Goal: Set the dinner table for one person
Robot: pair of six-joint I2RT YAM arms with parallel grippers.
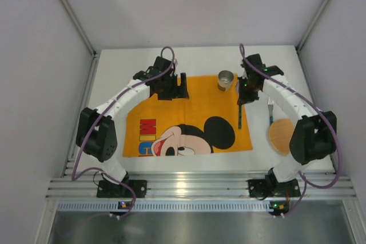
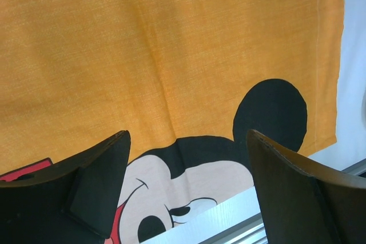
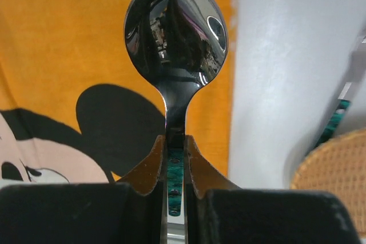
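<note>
The white dinner table (image 1: 111,78) carries an orange Mickey Mouse cloth (image 1: 189,118) in its middle. My right gripper (image 1: 242,96) is over the cloth's right edge, shut on a spoon (image 1: 239,117) with a teal handle. In the right wrist view the fingers (image 3: 150,167) clamp the handle and the shiny spoon bowl (image 3: 176,32) sticks out ahead, above cloth and bare table (image 3: 286,55). My left gripper (image 1: 171,88) hovers over the cloth's far edge. It is open and empty in the left wrist view (image 2: 187,141), with only the cloth (image 2: 171,55) below.
A metal cup (image 1: 226,80) stands at the cloth's far right corner, beside my right gripper. A teal-handled fork (image 1: 271,112) and a round woven coaster (image 1: 281,135) lie on the bare table right of the cloth. Grey walls enclose the table on three sides.
</note>
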